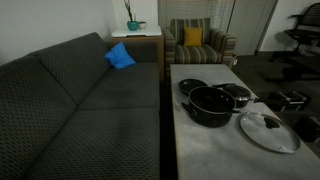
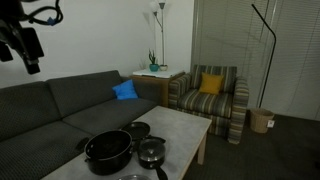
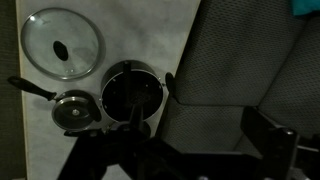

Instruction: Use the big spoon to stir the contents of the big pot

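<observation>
Nothing's really started yet imo: the gripper [image 2: 30, 55] hangs high up on the sofa [image 1: 70, 110] side, well apart from the table, and its jaws are wide open. Can't spot any big spoon either. The big pot [image 1: 210, 105] sits by the sofa-side edge of the pale tabletop [image 1: 200, 150], with the glass lid [image 1: 268, 130] toward the opposite edge. It's a living room, with a striped armchair [image 2: 210, 95] past the far end.

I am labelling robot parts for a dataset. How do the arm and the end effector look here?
In an exterior view the end effector is black and blocky, and a thin black cable loops above it. In the wrist view it shows only as dark, angular shapes at the lower edge. No markings are readable.
</observation>
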